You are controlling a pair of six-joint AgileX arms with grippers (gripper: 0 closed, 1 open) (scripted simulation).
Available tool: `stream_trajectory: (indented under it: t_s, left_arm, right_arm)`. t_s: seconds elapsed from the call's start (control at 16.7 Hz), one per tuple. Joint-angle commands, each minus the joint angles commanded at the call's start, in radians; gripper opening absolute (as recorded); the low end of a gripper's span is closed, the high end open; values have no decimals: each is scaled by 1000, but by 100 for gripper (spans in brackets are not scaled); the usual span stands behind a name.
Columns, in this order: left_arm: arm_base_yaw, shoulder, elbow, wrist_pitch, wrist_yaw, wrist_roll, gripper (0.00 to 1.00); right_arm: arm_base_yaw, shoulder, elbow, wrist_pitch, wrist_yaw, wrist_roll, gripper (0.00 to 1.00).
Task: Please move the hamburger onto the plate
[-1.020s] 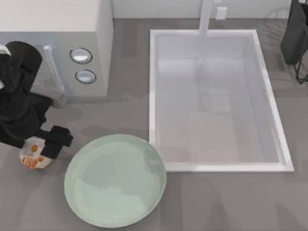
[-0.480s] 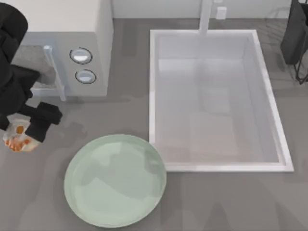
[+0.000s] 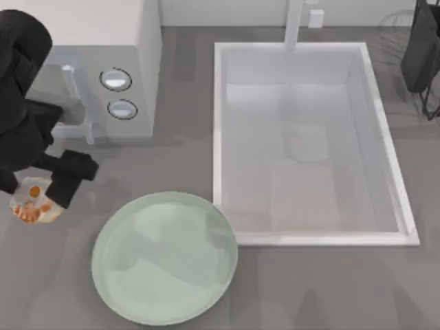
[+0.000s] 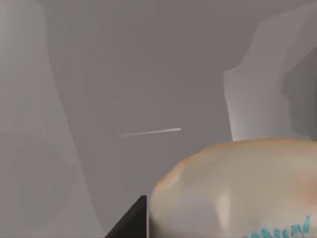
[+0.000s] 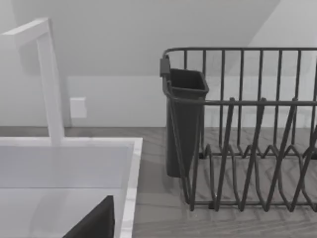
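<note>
**Left AgileX gripper carrying hamburger near counter's left edge**

The left arm's black two-finger gripper (image 3: pixel 38 196) is clenching the small rounded cream-white hamburger with orange blotches (image 3: pixel 31 204), holding it close to the left edge of the grey countertop (image 3: pixel 309 289). The hamburger is sitting well short of the large round pale mint-green glossy plate (image 3: pixel 165 258), which is lying near the counter's front edge, its rim just beside the front left corner of the white rectangular sink basin (image 3: pixel 309 137). From the left wrist camera, the hamburger's pale, orange-tinged dome (image 4: pixel 237 188) is looming close against the grey surface, beside a dark edge of the gripper. The right arm is waiting on the counter's near side, out of the top view, its jaw state impossible to tell. Its wrist camera is looking over the sink's rim toward a white faucet post (image 5: pixel 49 84) and a dark wire dish rack (image 5: pixel 247 134) with a black cutlery cup (image 5: pixel 184 124).
</note>
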Motion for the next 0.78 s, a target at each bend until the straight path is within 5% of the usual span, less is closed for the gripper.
stream_trajectory:
  t_s: [0.36,0.78]
  left_arm:
    - [-133,25,-46,-59,-20,-451,0]
    - [-317,80,-108,-143,-40,-1381,0]
  right_arm:
    - [0,0,0,0,0,0,100]
    - [0,0,0,0,0,0,100]
